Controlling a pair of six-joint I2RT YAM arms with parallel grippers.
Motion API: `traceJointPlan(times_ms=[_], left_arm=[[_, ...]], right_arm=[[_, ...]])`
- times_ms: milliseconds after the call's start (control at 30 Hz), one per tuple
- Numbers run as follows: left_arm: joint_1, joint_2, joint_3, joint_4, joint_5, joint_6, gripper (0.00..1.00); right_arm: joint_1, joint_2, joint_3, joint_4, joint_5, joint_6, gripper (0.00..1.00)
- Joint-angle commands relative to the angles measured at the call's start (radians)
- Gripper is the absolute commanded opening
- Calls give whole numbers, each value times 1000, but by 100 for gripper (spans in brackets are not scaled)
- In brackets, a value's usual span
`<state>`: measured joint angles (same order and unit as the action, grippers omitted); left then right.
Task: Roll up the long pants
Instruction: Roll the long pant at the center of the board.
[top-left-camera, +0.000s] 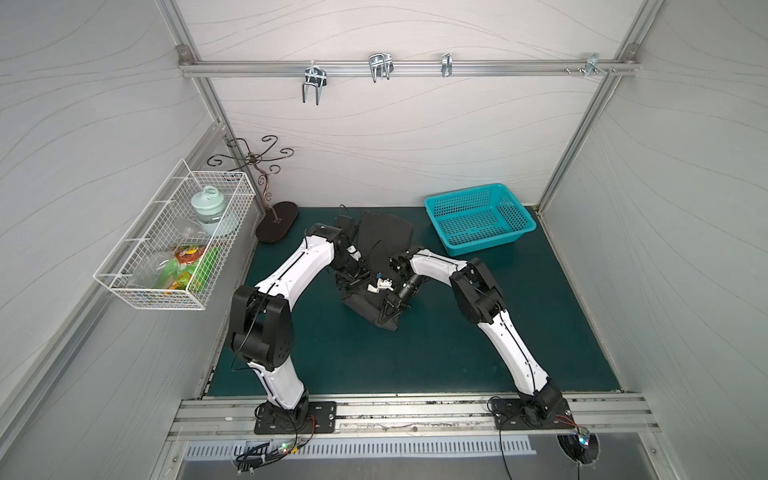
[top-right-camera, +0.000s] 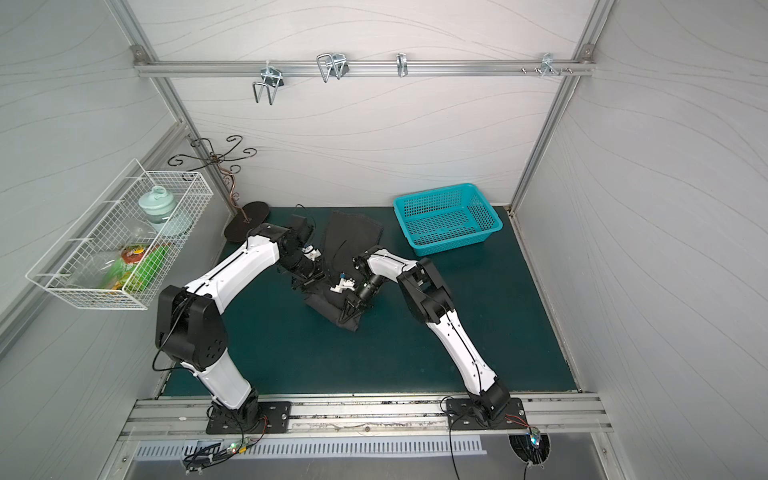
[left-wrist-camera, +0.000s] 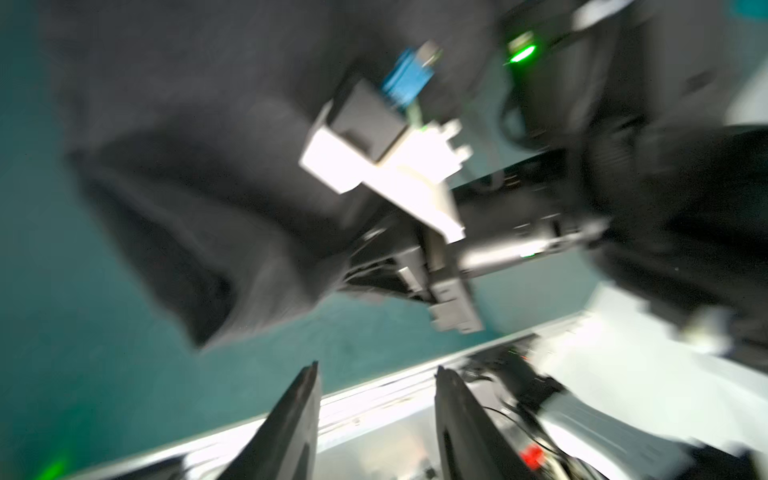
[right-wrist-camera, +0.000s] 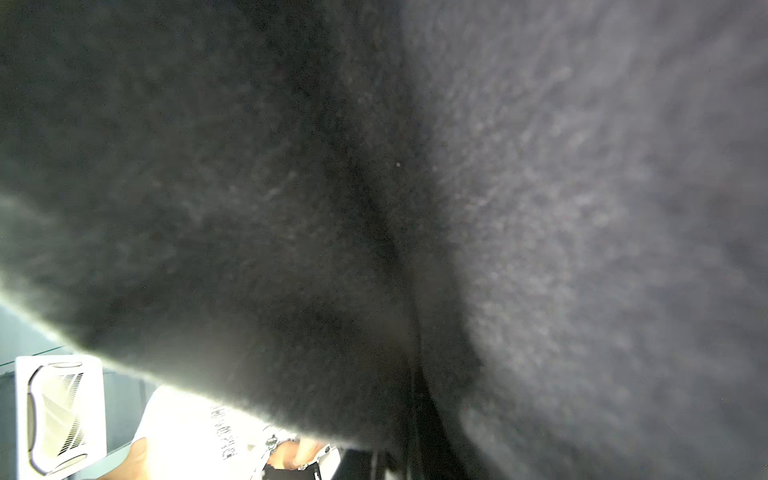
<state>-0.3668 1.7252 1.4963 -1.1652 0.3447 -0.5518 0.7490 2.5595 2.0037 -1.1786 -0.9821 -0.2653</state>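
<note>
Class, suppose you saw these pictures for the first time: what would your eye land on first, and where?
On the green mat, the left arm and right arm lean in over the crumpled dark long pants. A teal basket sits at the mat's far right corner, and a white wire basket holding snack packets hangs on the left wall.

A teal basket (top-left-camera: 488, 242) sits at the worktop's (top-left-camera: 415, 353) far right corner, a scrolled stand (top-left-camera: 276, 226) at far left. The wire basket (top-left-camera: 153, 301) on the left wall holds a jar (top-left-camera: 208, 210) and snack packets (top-left-camera: 189, 268).
</note>
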Motion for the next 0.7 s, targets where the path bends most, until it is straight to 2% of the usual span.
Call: traceJointPlan(times_ms=[0, 167, 433, 533, 667], left_arm=[[-86, -19, 46, -155, -322, -30, 52], [-157, -24, -48, -151, -459, -144, 54], [-221, -122, -212, -28, -558, -520, 57], [-222, -175, -294, 79, -565, -632, 58], [-233, -194, -339, 138, -566, -731, 59]], right_arm=[[25, 10, -55, -6, 163, 21, 0], [29, 8, -49, -12, 176, 24, 0], [50, -5, -61, 0, 320, 70, 0], [68, -19, -89, 30, 345, 75, 0], [90, -19, -85, 47, 354, 86, 0]])
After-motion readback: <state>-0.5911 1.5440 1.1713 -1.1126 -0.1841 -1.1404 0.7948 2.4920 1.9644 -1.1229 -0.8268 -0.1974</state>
